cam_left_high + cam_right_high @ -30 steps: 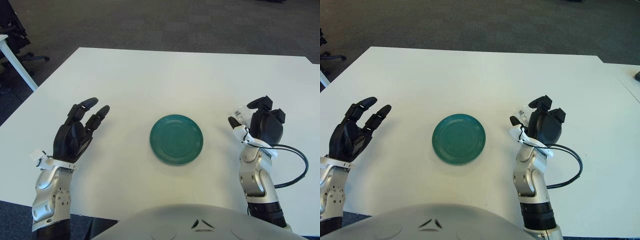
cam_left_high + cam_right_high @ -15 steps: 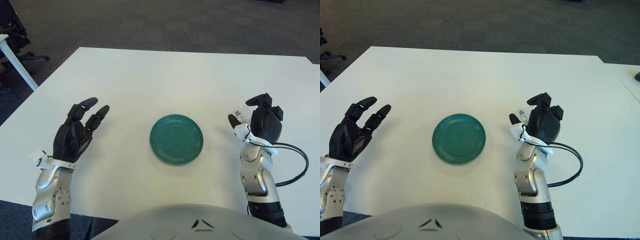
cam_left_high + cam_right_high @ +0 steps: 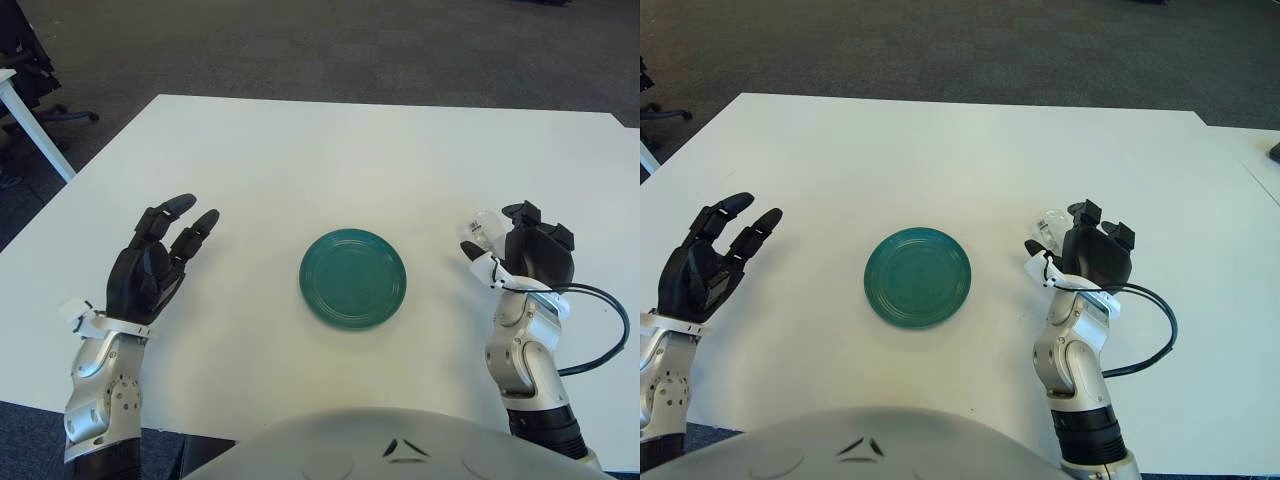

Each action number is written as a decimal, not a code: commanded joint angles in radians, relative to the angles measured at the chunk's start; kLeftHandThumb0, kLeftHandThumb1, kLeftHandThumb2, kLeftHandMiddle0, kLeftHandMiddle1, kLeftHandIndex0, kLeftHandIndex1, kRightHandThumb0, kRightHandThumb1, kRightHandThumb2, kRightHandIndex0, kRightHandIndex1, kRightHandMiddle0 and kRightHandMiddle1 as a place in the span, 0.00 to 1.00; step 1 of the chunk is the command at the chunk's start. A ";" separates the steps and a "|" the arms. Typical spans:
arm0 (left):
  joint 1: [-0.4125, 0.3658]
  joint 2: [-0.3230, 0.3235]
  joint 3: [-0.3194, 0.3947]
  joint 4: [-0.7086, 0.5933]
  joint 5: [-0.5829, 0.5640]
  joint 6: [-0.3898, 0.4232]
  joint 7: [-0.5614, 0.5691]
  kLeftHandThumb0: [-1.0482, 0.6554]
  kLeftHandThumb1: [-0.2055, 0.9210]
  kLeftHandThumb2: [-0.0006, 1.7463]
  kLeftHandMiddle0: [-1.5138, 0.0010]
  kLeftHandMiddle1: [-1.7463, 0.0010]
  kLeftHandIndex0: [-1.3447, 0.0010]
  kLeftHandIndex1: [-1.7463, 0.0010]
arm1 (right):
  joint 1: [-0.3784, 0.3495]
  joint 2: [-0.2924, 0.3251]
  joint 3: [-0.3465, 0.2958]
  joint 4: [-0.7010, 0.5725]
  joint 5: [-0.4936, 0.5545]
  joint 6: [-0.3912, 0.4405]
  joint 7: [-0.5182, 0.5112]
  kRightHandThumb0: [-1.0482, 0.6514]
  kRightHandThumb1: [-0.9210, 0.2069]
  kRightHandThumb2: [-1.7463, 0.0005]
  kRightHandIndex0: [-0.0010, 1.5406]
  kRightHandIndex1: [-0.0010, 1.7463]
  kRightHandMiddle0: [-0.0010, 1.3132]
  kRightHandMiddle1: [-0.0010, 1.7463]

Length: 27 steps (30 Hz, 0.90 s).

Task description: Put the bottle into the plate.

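A round green plate (image 3: 353, 277) lies at the middle of the white table (image 3: 330, 150). A small clear bottle (image 3: 483, 222) shows to the right of the plate, mostly hidden behind my right hand (image 3: 527, 250). That hand is right against the bottle, its back turned to the camera, so the contact itself is hidden. My left hand (image 3: 160, 258) shows to the left of the plate with its fingers spread and nothing in it.
A black cable (image 3: 600, 330) loops from my right wrist over the table's right side. The table's front edge is close to my body. Dark carpet, a chair base (image 3: 40, 110) and a white table leg lie beyond the far left corner.
My right hand has shifted slightly right beside the bottle. The bottle has hardly moved. The left hand and the plate are unchanged.
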 commanded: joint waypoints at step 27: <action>0.011 0.017 0.014 -0.018 -0.017 0.012 0.002 0.25 1.00 0.27 0.73 0.83 0.93 0.37 | -0.016 -0.051 0.022 -0.001 -0.171 0.065 0.288 0.00 0.00 0.53 0.00 0.00 0.00 0.00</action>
